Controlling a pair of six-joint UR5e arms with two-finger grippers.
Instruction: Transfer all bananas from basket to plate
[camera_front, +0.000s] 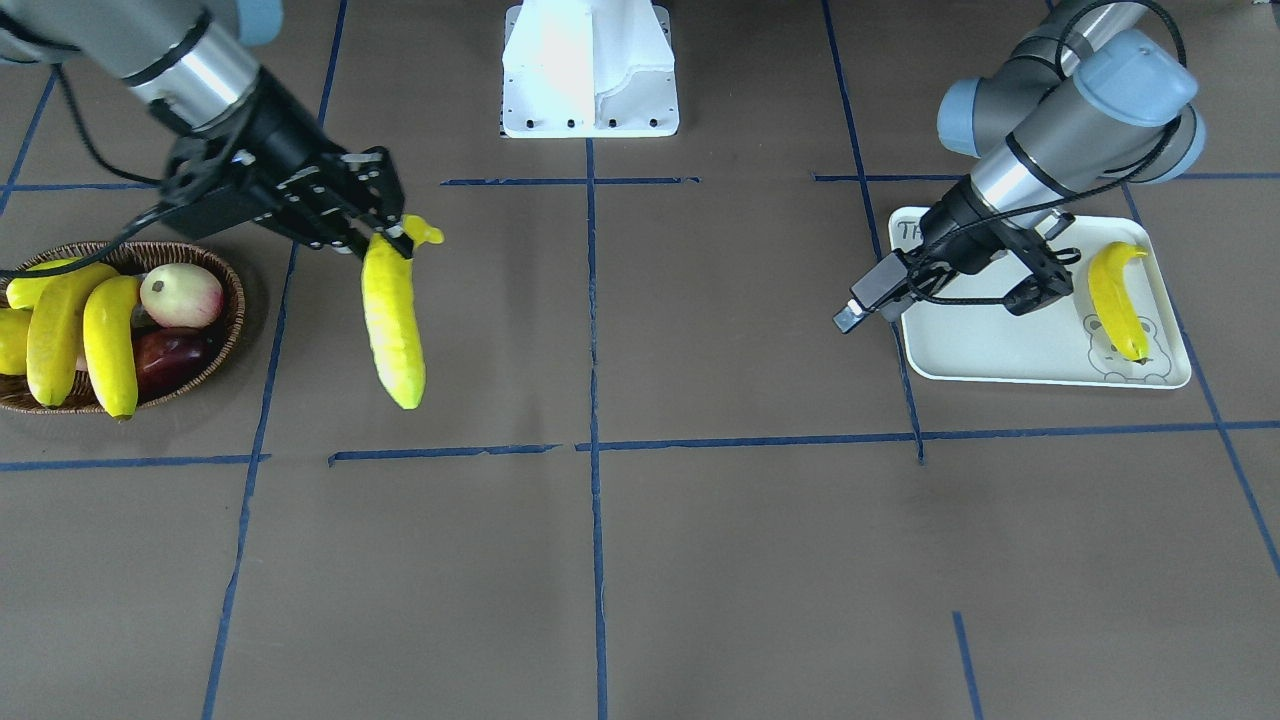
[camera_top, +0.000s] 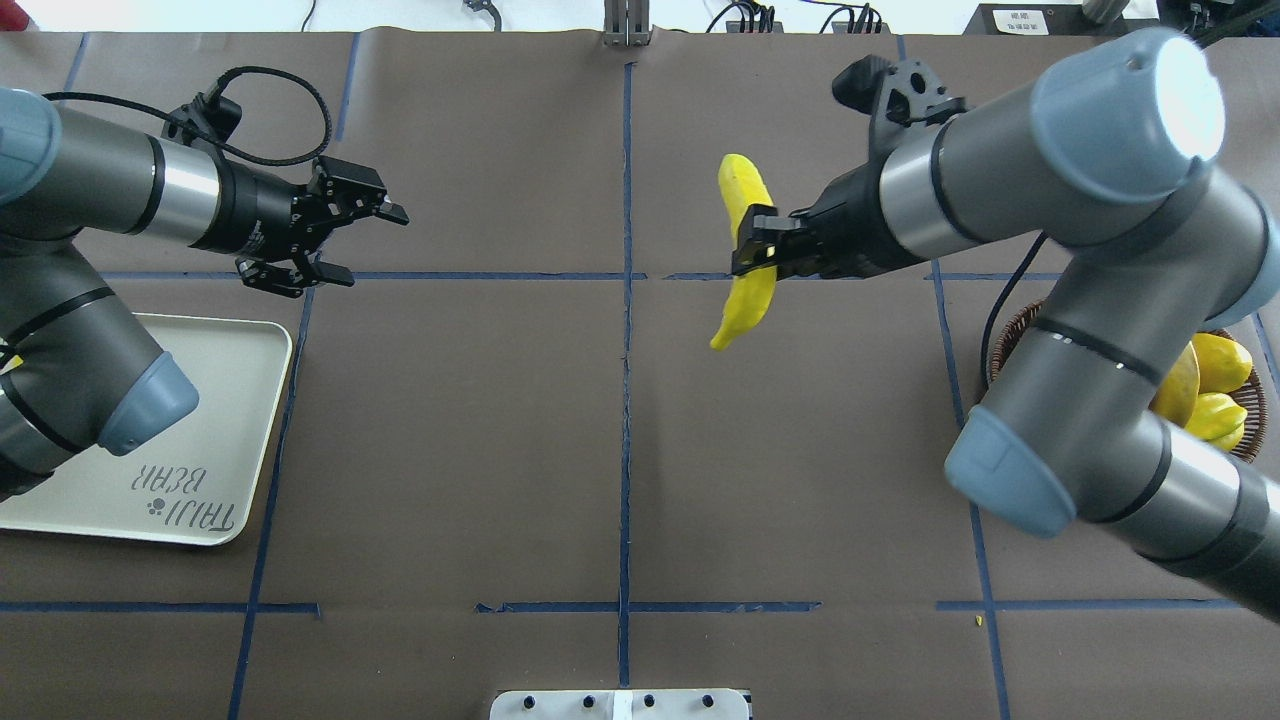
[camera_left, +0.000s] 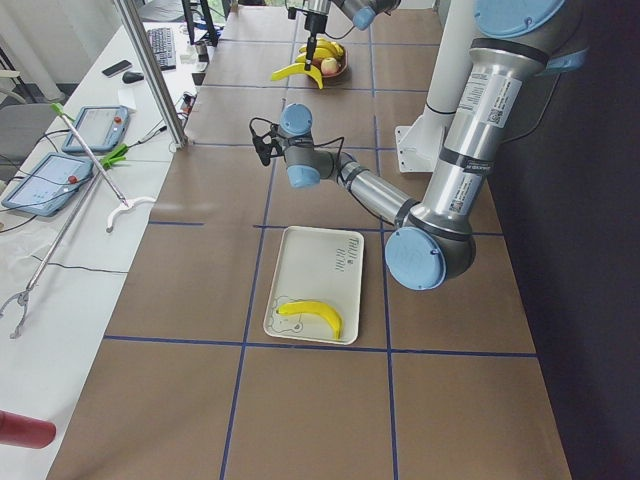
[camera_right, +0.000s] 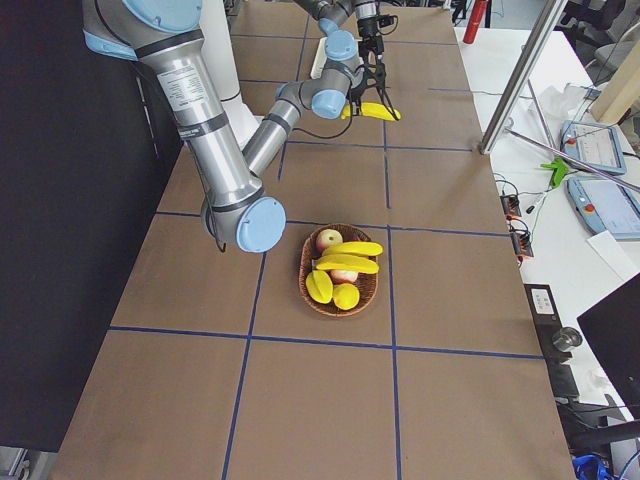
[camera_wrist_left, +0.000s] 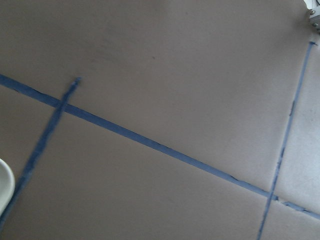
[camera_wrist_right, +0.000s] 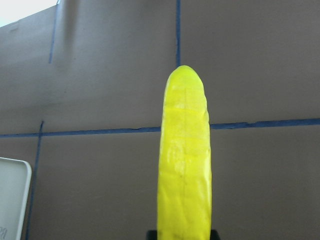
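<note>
Brown paper crossed by blue tape lines is spread over the table (camera_front: 700, 560), and both arms are seen reaching over it. The plate (camera_front: 1000, 350) is set at the robot's left end and the basket (camera_front: 225, 340) at its right end, well apart.

One banana (camera_front: 1115, 295) is already laid on the plate, over the bear drawing. At least two more bananas (camera_front: 108, 340) are seen in the basket, beside an apple (camera_front: 181, 295) and other fruit.

A fourth banana (camera_front: 393, 320) is held clear of the table by the right gripper (camera_front: 385, 240), whose jaws are clamped on it near the stem end. It is carried between basket and plate, on the basket's side of the centre tape line. Its long axis is pointed away from the robot's base and is thus set crosswise to the path toward the plate.

The left gripper (camera_top: 372, 245) is held with its fingers apart and nothing between them, near the plate's far corner and turned toward the carried banana. That arm is judged much the nearer to the plate, so a hand-over near the centre line seems likely. For this, the free length of the banana would have to be presented across the waiting jaws.
</note>
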